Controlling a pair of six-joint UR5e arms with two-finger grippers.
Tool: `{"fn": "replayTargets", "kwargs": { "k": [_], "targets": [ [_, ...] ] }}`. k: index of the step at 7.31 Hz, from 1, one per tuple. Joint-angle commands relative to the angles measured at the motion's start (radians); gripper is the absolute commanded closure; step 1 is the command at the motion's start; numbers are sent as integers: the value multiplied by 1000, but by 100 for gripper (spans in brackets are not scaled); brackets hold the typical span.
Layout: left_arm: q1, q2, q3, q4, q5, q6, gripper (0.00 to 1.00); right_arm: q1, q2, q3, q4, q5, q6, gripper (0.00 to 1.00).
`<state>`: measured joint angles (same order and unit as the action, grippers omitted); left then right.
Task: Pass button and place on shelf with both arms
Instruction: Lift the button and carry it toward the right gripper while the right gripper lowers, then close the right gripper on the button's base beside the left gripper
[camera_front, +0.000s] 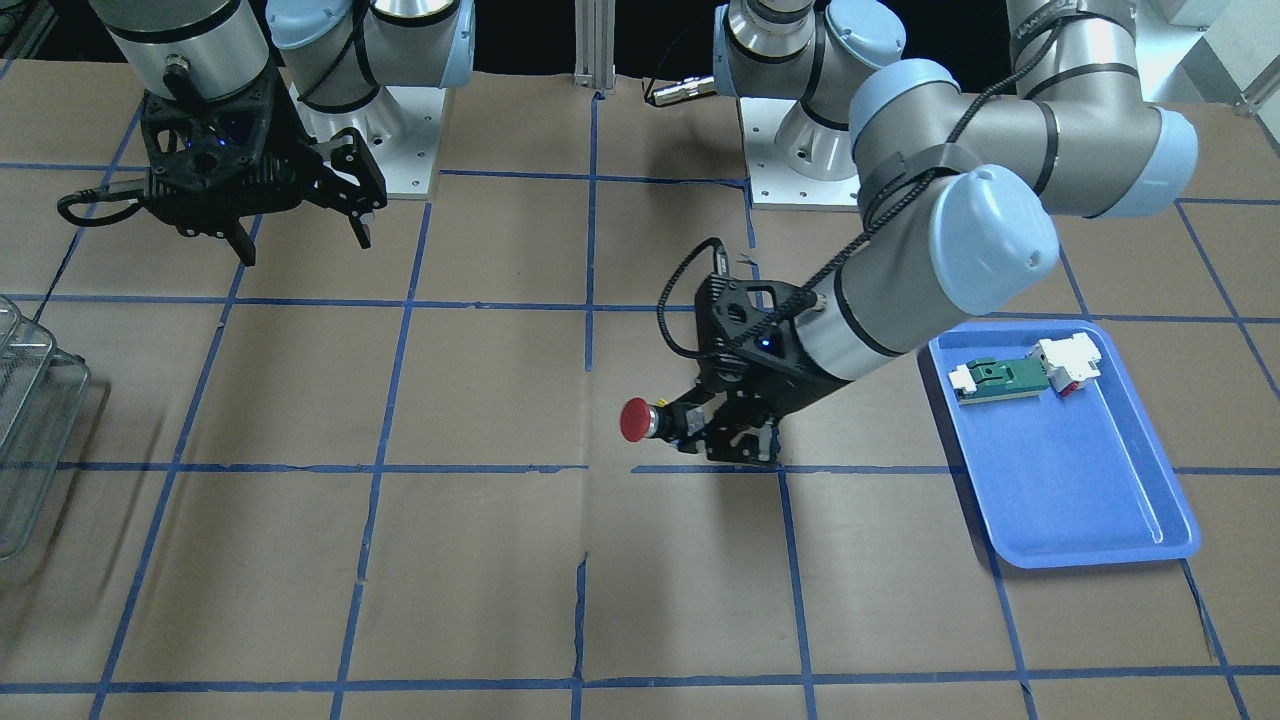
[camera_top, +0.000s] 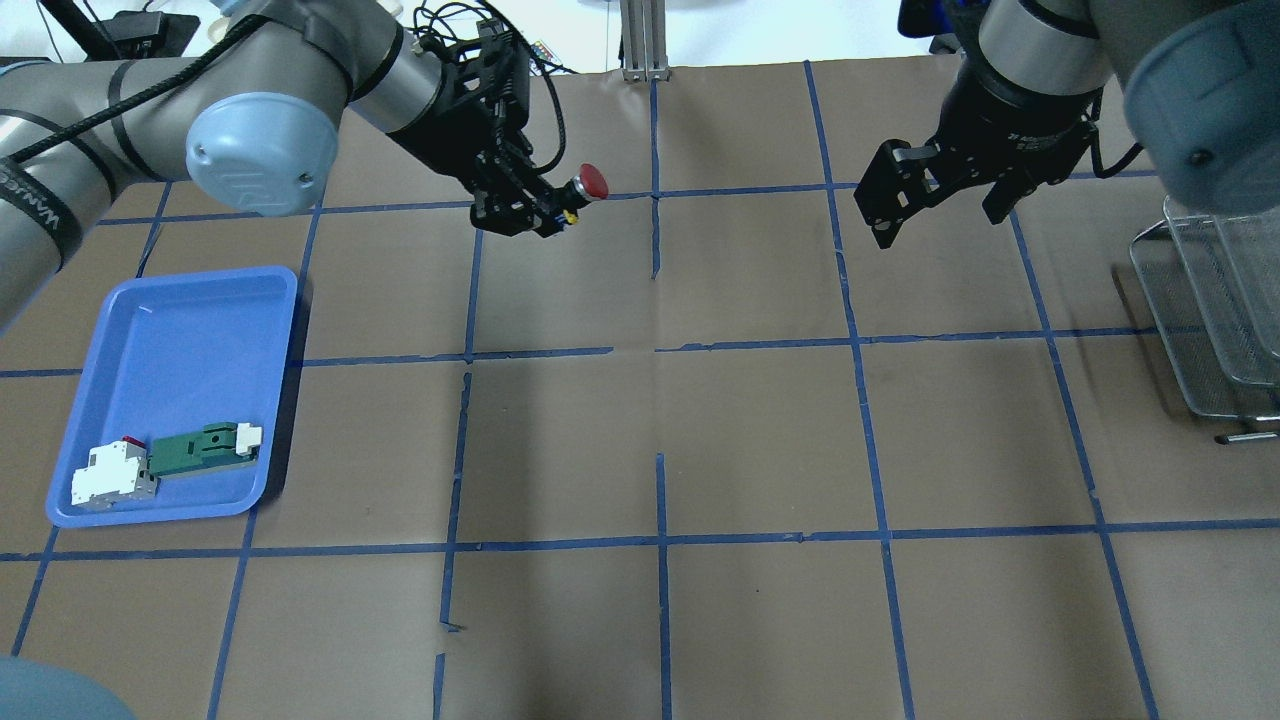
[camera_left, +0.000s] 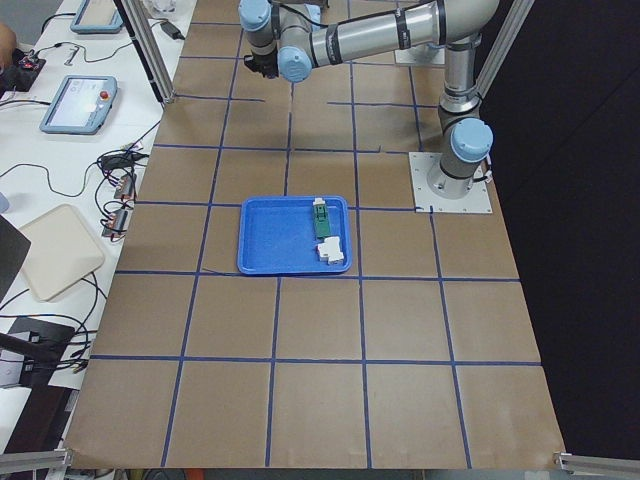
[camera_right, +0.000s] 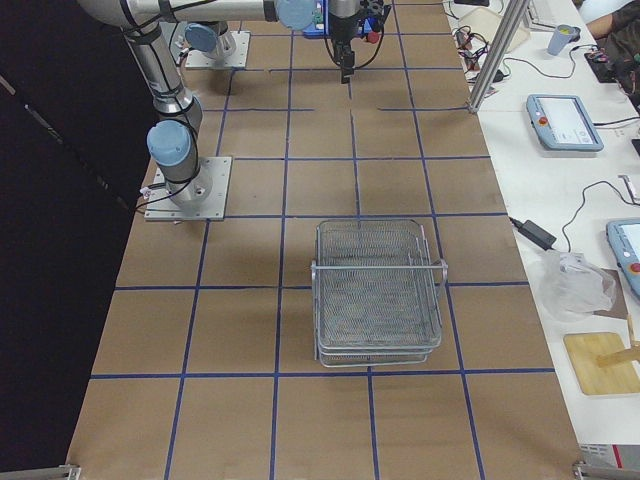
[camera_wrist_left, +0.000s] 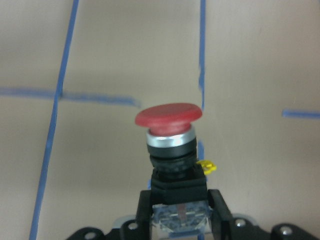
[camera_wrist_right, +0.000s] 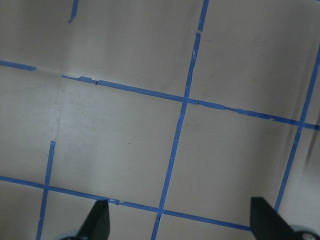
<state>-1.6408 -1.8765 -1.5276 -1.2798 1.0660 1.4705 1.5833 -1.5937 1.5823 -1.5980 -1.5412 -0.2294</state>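
While the blue tray (camera_top: 180, 340) holds a green-and-white part (camera_top: 200, 450), the left pincer (camera_top: 553, 208) grips the button (camera_top: 590, 183) by its clear end, and the right pincer (camera_top: 940, 225) hangs wide open.

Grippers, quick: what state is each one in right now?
Left gripper: closed on the small push button with red mushroom cap and black body.
Right gripper: open, holding nothing.

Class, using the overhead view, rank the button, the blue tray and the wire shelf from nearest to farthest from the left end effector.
1. Button: gripped in the left end effector.
2. Blue tray: at the view's lower left.
3. Shelf: at the view's far right edge.
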Motion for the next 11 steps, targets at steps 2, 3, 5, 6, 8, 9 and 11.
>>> {"fn": "replayTargets", "kwargs": {
  "k": [2, 3, 5, 6, 8, 9, 11],
  "targets": [
    [-142, 19, 40, 82, -125, -39, 100, -8, -21, -9, 1, 197, -214, 3],
    [-148, 23, 38, 82, -151, -44, 100, -9, -26, -8, 6, 211, -372, 4],
    [-151, 37, 40, 82, -176, -53, 100, -37, -70, -7, 10, 216, -696, 30],
    [-168, 46, 40, 85, -176, -64, 100, -49, -81, -4, 15, 286, -775, 0],
    [-179, 50, 40, 97, -176, -85, 100, -51, -86, -5, 23, 423, -888, 0],
    [-179, 53, 38, 97, -184, -87, 100, -51, -86, -5, 24, 414, -1013, 0],
    [-179, 66, 35, 97, -216, -87, 100, -66, -77, -5, 20, 424, -1242, 0]
  ]
}}
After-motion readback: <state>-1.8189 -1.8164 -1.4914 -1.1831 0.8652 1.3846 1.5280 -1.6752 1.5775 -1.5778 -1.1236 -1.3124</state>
